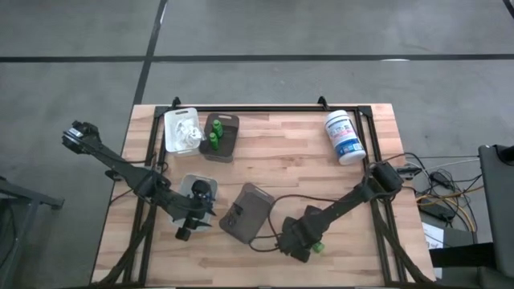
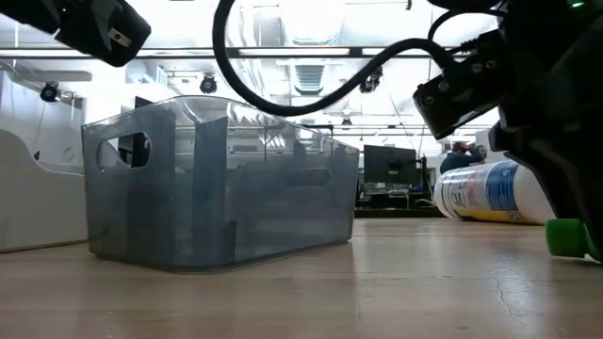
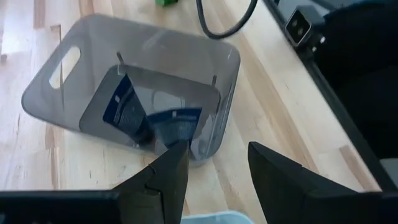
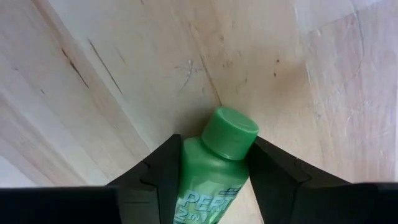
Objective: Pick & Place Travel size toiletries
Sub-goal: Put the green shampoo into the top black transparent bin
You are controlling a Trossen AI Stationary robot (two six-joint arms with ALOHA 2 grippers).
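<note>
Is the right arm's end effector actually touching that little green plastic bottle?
Touching. In the right wrist view, both dark fingers of the right end effector press against the sides of the small green plastic bottle.

Bottle (image 4: 214, 171) between right claw (image 4: 211, 168) fingers, seemingly on table (image 4: 124, 56)

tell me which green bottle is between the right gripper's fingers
The green bottle lying on the bare table by the right gripper; the others stand in the dark grey tray.

A bright green bottle (image 4: 214, 171) with white lettering sits between the black fingers (image 4: 152, 177) of the right claw (image 4: 214, 180). The bench (image 1: 281, 152) is pale striped wood. The grey translucent tray (image 3: 134, 93) holds dark blue tubes (image 3: 127, 112); the white tub (image 1: 345, 137) carries a blue label.
</note>
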